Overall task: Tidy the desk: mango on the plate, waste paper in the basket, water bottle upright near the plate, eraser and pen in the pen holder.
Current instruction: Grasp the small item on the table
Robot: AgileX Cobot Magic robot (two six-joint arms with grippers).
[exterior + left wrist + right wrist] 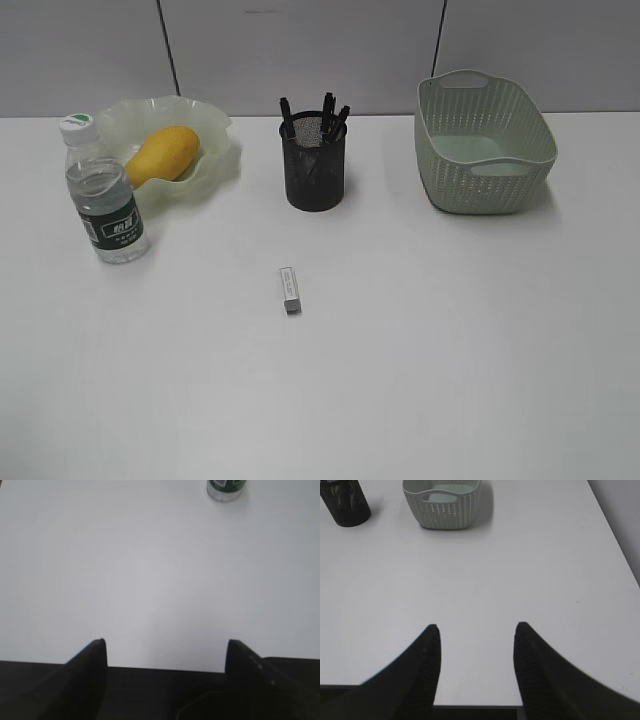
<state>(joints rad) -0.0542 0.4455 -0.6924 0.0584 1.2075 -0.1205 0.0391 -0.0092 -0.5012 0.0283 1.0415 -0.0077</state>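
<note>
Mango lies in wavy-rimmed plate, back left of desk. Water bottle upright, just in front of plate's left side. Pens stand in black mesh pen holder. Eraser lies on desk, in front of holder, apart from it. Basket back right; waste paper perhaps inside, not discernible. Left gripper jaws spread, empty. Right gripper jaws apart, nothing between.
</note>
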